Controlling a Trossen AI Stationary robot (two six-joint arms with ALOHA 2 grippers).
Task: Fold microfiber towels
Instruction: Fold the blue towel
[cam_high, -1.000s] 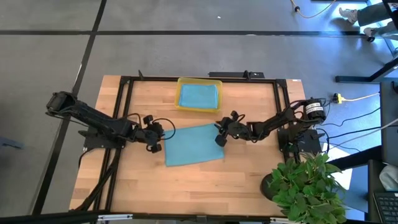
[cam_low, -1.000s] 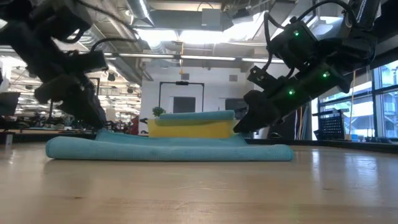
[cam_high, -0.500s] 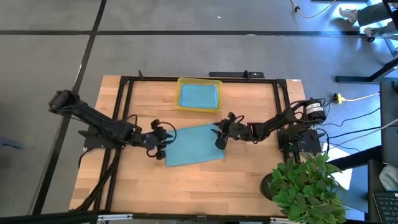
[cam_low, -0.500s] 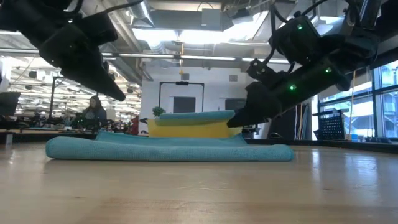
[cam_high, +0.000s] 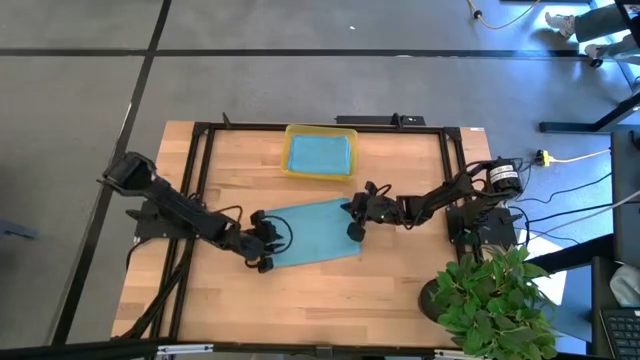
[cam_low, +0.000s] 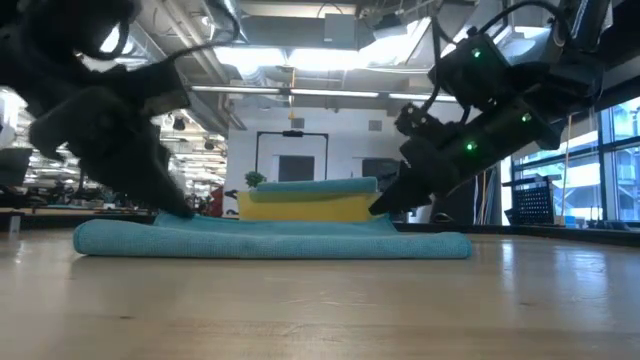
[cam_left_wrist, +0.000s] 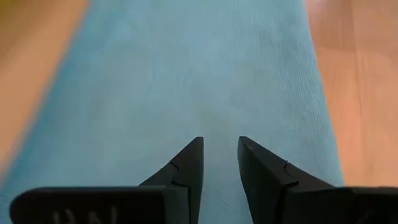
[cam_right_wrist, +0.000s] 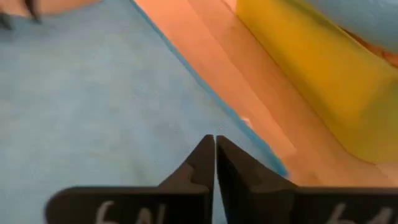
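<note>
A teal towel lies flat on the wooden table, folded to a rectangle. My left gripper is low over the towel's near left corner. It is open, with bare cloth ahead of its fingers. My right gripper is shut at the towel's right end, close to the far corner. Behind the towel stands a yellow tray with another teal towel lying in it. My left gripper hangs close over the towel; I cannot tell whether its fingertips touch the cloth. My right gripper is shut on the towel just inside its far edge, near the right corner, slanting down from the table's right. The tips hide how many layers they hold. The towel still lies flat.
The yellow tray stands close behind the towel at the far middle. Black frame rails run along the table's left, right and far sides. A potted plant stands at the near right corner. Bare wood lies in front of the towel.
My left gripper has swung from the towel's far left corner toward the table's near edge, along the towel's left end, and has sunk and tipped further down. The towel has stayed flat where it was.
</note>
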